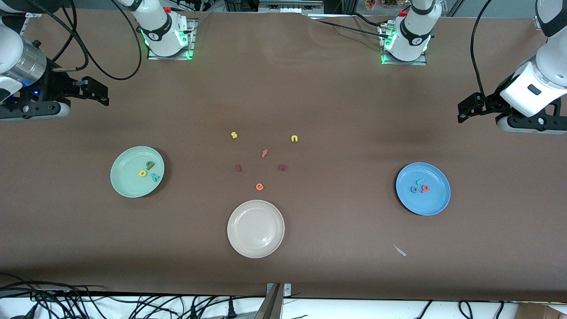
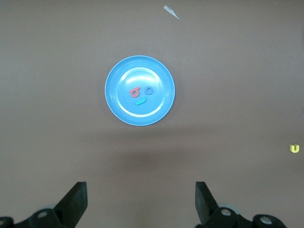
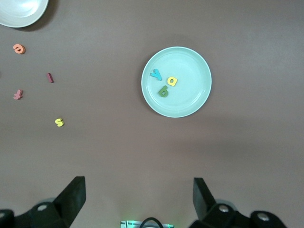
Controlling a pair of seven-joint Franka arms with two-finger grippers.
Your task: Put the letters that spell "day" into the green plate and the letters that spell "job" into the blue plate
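The green plate (image 1: 127, 182) lies toward the right arm's end of the table and holds the yellow a (image 1: 142, 173), dark green d (image 1: 150, 165) and teal y (image 1: 155, 177). The blue plate (image 1: 433, 204), toward the left arm's end, holds the teal j (image 1: 420, 181), blue o (image 1: 414, 189) and pink b (image 1: 425, 188). My right gripper (image 1: 101, 94) hangs open and empty above bare table, apart from the green plate (image 3: 194, 102). My left gripper (image 1: 463, 113) is likewise open and empty, raised away from the blue plate (image 2: 118, 104).
Loose letters lie mid-table: yellow s (image 1: 234, 135), yellow n (image 1: 294, 138), pink f (image 1: 264, 153), two dark red letters (image 1: 238, 168), orange e (image 1: 259, 187). A cream-white plate (image 1: 255, 246) sits nearer the front camera. A small paper scrap (image 1: 400, 250) lies near the blue plate.
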